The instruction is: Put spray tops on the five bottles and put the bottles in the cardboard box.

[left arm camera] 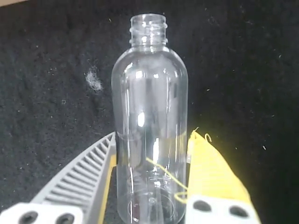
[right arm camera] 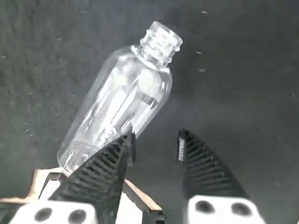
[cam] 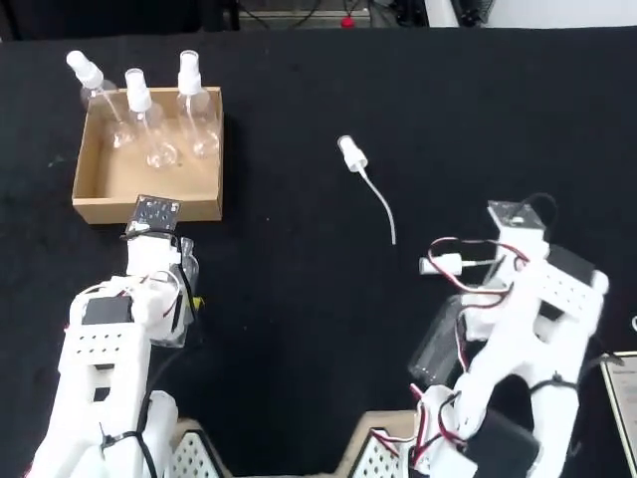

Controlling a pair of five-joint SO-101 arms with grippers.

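Observation:
A clear bottle (left arm camera: 149, 116) with a bare threaded neck lies between the fingers of my left gripper (left arm camera: 152, 142), which is shut on its lower body. In the high view this gripper (cam: 184, 284) sits just in front of the cardboard box (cam: 100, 179), where three bottles with spray tops (cam: 149, 119) stand. A second uncapped bottle (right arm camera: 124, 98) lies tilted on the black table beside one finger of my right gripper (right arm camera: 155, 140), which is open with nothing between its jaws. That bottle (cam: 438, 344) lies by the right arm. A loose spray top (cam: 351, 154) with a long tube lies mid-table.
The black cloth (cam: 299, 299) covers the whole table. The right arm (cam: 532, 299) with its loose cables stands at the lower right. A flat light object (cam: 627, 393) pokes in at the right edge.

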